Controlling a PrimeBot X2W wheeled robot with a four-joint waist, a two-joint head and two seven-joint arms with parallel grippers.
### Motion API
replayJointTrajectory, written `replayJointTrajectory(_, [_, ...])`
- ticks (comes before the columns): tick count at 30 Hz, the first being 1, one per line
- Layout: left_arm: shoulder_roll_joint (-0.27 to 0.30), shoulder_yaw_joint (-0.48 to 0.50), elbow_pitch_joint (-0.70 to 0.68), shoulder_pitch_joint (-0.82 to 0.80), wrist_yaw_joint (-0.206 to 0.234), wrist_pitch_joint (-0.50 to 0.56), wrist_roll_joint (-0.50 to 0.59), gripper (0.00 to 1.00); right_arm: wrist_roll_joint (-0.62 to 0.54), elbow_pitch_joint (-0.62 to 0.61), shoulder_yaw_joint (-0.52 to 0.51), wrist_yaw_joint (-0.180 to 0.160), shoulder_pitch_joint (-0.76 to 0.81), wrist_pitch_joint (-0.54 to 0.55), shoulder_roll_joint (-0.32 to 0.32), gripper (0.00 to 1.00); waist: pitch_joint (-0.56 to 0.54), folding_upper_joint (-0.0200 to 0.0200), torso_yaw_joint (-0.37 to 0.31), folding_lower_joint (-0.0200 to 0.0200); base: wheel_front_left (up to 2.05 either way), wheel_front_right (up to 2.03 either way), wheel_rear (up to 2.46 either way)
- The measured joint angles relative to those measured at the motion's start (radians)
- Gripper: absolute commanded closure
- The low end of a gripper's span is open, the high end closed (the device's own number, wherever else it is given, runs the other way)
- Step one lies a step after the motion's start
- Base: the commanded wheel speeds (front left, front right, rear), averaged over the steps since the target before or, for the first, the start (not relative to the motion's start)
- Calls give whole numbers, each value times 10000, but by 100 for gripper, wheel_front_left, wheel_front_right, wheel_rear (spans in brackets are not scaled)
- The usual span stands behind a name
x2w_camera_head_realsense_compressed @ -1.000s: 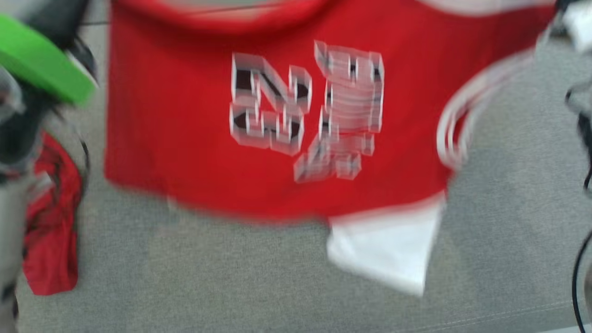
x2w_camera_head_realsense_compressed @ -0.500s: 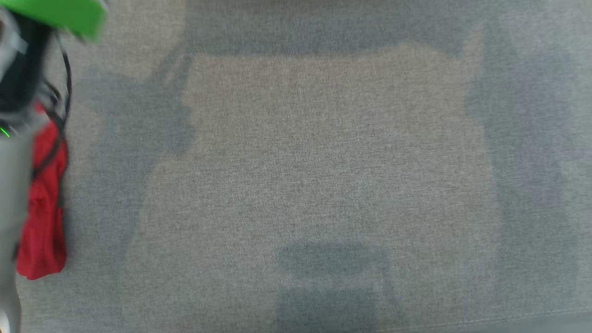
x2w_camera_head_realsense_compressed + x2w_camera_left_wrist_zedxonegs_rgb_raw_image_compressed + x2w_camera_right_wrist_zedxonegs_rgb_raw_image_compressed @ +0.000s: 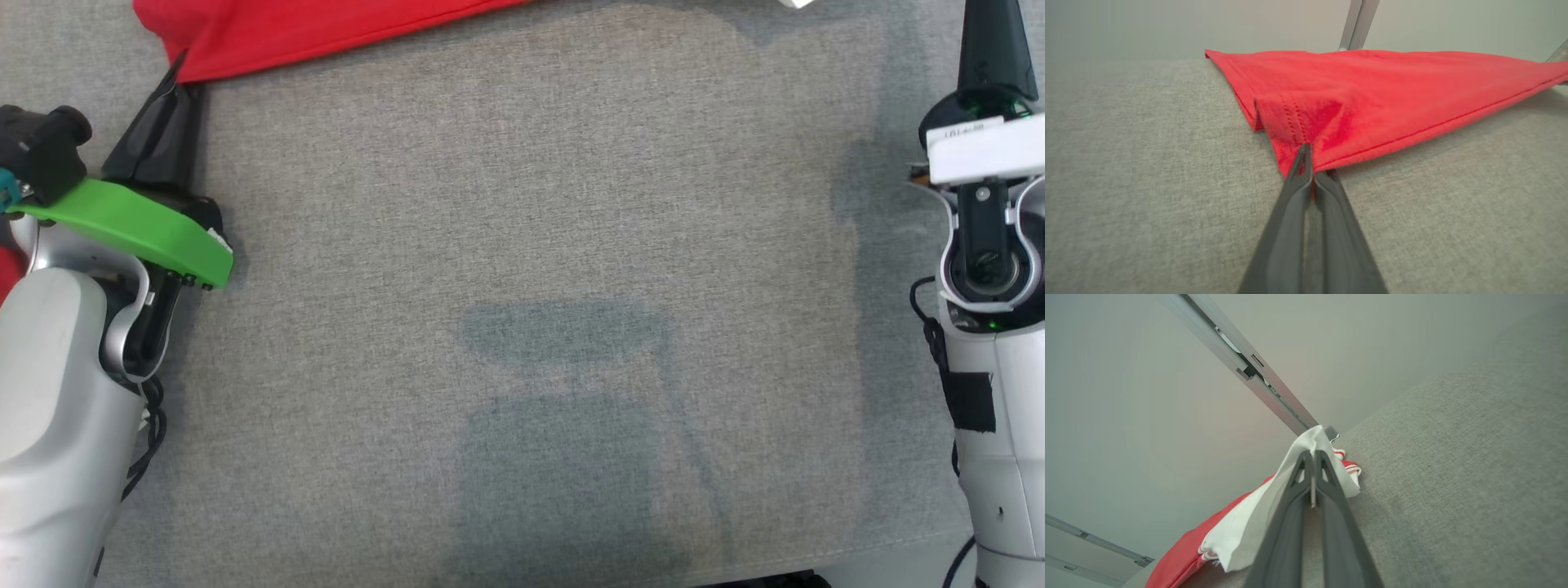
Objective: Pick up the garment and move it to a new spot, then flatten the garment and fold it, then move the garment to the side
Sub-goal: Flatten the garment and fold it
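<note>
The garment (image 3: 310, 33) is red with a white part and lies spread on the grey fabric surface (image 3: 522, 245), along the top edge of the head view. My left gripper (image 3: 178, 67) is shut on its near left corner. In the left wrist view the left gripper (image 3: 1308, 157) pinches the stitched red hem of the garment (image 3: 1372, 94), which lies flat beyond it. My right gripper (image 3: 989, 16) is at the far right. In the right wrist view the right gripper (image 3: 1312, 455) is shut on the garment's white part (image 3: 1257, 522), which hangs bunched with red cloth behind it.
A second bit of red cloth (image 3: 5, 282) peeks out at the left edge behind my left arm. The surface's front edge (image 3: 816, 563) runs along the bottom right. A metal frame rail (image 3: 1241, 359) and a pale wall stand behind the surface.
The head view has shifted a lot. A second ago the garment with its print took up the upper picture; now a strip shows at the top, and both grippers are in view.
</note>
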Motion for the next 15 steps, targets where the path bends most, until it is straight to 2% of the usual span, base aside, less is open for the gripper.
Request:
replayJointTrajectory(4, [-161,-33,397,-24,-6,-784,-12,100,-25,-42,2,566,298,-531,-142,100,-107,0,-104,-1,0,0,0])
replayJointTrajectory(9, [-366,-439,779,-12,-94,-1210,153,100,-1049,-155,489,1212,785,-836,-1129,100,-503,0,-48,0,0,0,0])
replayJointTrajectory(13, [-316,-761,803,329,-96,-1204,537,100,-2276,-130,1099,1317,1752,-761,-1973,100,-970,0,57,0,0,0,0])
replayJointTrajectory(15, [-314,-754,755,729,-98,-1204,589,100,-2594,-105,1214,1285,2290,-742,-2176,100,-1220,0,110,0,0,0,0])
